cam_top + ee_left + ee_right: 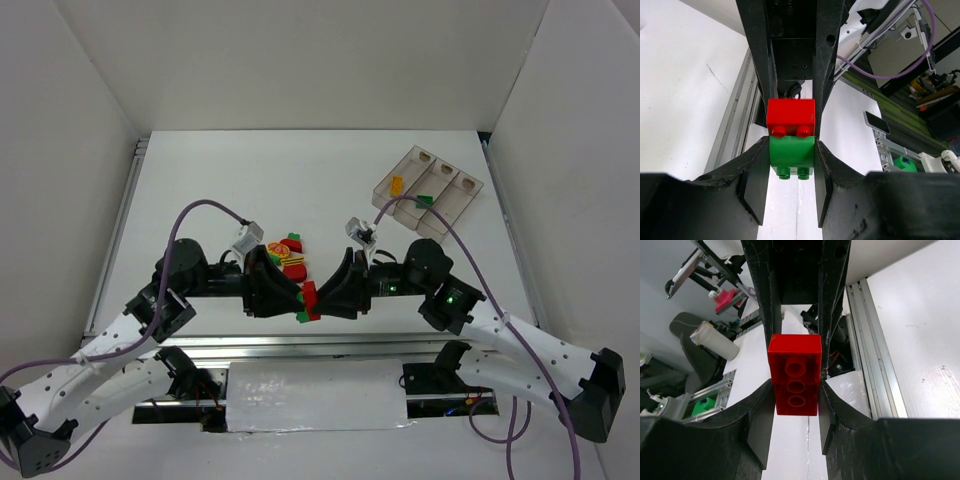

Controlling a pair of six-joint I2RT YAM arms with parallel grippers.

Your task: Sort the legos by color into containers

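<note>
Two grippers meet nose to nose at the table's (200,190) 6 o'clock edge, sharing a stacked pair of bricks.
The left gripper (791,160) is clenched on a green brick (791,152), its pads pressed against both sides. The right gripper (795,400) grasps the red brick (794,375) that is stuck onto the green one, with its fingers flat against the red flanks. From above, the joined pair hangs between the two fingertips, red toward 3 o'clock and green toward 9. The loose legos (287,250), red, orange-yellow and green, lie in a heap just off at 11 o'clock from the pair. The tray (462,195) sits well apart at the table's 1 o'clock corner. A yellow brick (397,185) is in its left compartment, and a green one (424,201) appears to be in the middle.
</note>
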